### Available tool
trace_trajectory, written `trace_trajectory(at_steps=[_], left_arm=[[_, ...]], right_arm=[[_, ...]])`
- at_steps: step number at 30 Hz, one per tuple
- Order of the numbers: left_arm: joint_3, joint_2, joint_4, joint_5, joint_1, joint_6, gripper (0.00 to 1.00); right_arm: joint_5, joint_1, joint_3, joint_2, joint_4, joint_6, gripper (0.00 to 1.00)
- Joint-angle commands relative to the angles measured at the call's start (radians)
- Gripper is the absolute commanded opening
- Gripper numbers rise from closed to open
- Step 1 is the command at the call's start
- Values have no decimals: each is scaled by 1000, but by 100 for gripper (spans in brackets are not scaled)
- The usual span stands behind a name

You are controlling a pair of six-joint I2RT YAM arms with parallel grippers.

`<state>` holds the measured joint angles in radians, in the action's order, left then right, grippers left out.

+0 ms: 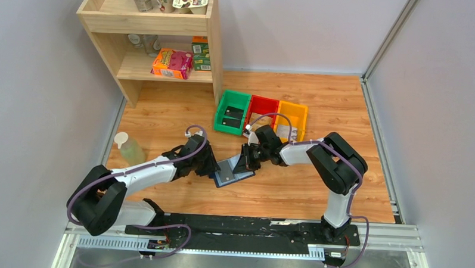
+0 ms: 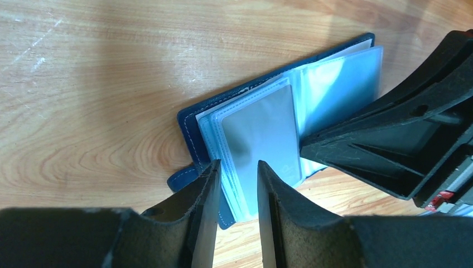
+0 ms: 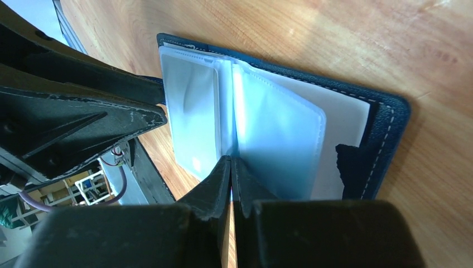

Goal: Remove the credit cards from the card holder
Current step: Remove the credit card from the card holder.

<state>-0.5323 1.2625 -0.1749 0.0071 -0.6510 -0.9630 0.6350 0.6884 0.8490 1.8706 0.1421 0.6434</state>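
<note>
The navy card holder (image 1: 229, 174) lies open on the wooden table between my two grippers. Its pale blue-grey plastic sleeves fan out (image 2: 334, 84). A silver-grey credit card (image 2: 259, 134) sits in the top sleeve of the left stack (image 3: 189, 117). My left gripper (image 2: 237, 176) is open, its jaws straddling the near edge of that sleeve stack without pinching it. My right gripper (image 3: 231, 163) is shut, its tips pinched on a loose sleeve page of the card holder (image 3: 385, 128) near the spine. From above, the left gripper (image 1: 212, 167) and right gripper (image 1: 245, 163) flank the holder.
Green (image 1: 231, 113), red (image 1: 261, 113) and yellow (image 1: 292, 119) bins stand in a row behind the holder; dark flat cards lie in the green one. A wooden shelf (image 1: 155, 36) with groceries stands at the back left. A plastic bottle (image 1: 127, 148) stands behind my left arm.
</note>
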Motion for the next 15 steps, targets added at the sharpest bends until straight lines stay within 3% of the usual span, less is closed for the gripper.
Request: trace_trajectory(at_steps=[1,15], left_arm=[[-46,28,12,19,5,9,38],[-109,-8,2,87,4,75,38]], right_arm=[[-112,2,-19,67,-73,-37,6],[-106,2,10,78,-91,-44,7]])
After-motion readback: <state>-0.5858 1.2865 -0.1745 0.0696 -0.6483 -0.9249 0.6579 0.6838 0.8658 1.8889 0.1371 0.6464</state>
